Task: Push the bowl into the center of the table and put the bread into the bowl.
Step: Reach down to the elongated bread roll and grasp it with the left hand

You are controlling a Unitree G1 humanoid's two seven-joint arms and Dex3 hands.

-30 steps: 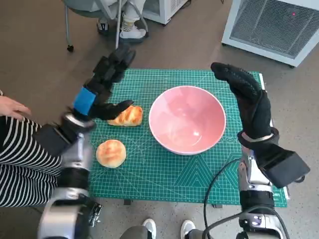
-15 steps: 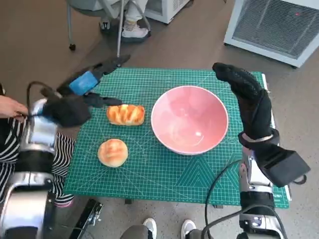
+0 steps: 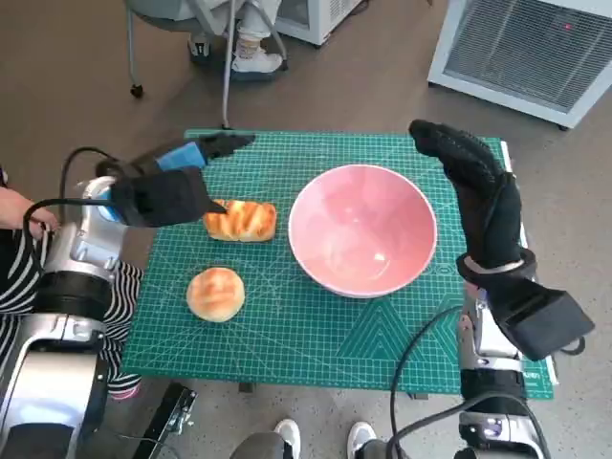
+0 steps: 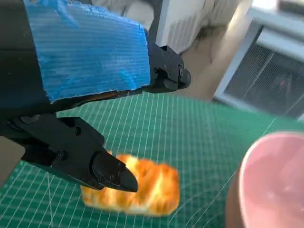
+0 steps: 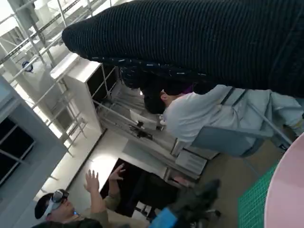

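Left of the bowl (image 3: 362, 229), the left hand (image 3: 172, 187) is hovering, fingers (image 4: 110, 171) apart, over the bread (image 3: 241, 220).

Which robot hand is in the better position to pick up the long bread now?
The left robot hand. It hovers open right beside the long bread, its fingers just over the loaf. The right robot hand stands past the bowl, on its far side from both breads.
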